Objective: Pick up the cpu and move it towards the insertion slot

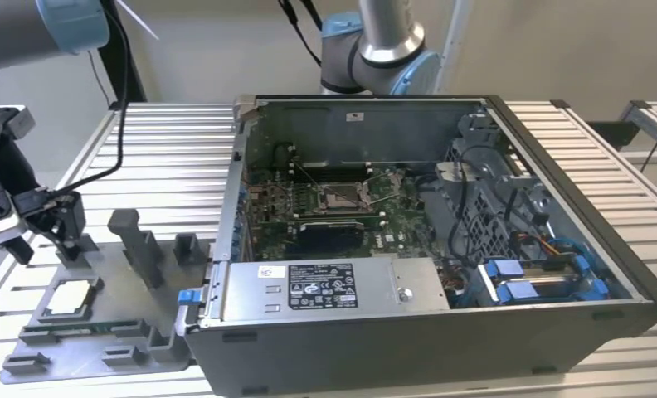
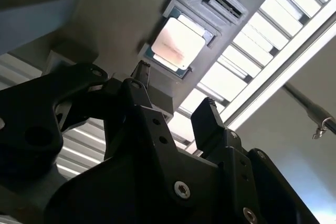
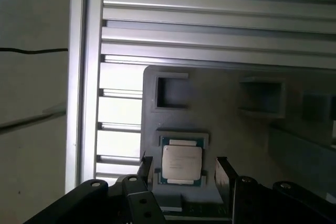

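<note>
The end effector (image 3: 184,168) is hovering open and empty over the cpu (image 3: 181,162), which is lying in its grey holder (image 1: 140,336) on the counter (image 1: 168,141), well apart from the insertion slot (image 1: 342,196), not yet grasped.

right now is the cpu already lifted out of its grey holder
No, in the first wrist view the cpu lies flat in the recess of the grey holder, with the open gripper above it.
</note>
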Controlling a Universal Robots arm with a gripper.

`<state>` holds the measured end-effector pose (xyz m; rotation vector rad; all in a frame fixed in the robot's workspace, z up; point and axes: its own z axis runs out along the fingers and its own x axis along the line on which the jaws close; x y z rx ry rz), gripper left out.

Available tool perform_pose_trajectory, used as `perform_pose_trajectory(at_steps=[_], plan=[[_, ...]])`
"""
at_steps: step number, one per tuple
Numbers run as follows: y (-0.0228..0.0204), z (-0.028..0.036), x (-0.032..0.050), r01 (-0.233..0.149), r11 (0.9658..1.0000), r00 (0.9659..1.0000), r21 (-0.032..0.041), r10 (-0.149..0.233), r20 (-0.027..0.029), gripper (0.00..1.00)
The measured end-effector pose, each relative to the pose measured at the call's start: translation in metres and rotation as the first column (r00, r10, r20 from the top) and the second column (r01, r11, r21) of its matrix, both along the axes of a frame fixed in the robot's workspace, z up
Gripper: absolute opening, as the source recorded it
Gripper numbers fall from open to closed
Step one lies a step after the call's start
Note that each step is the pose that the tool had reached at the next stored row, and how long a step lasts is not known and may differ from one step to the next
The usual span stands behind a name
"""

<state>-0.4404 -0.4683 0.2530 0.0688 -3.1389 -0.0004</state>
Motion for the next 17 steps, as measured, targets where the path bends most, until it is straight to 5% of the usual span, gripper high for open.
perform_pose_trajectory(at_steps=[17], plan=[[-0.0051,-0.0148,-0.0007,0.007,0.9999,1.0,-0.0071,-0.007,0.0003,1.0]])
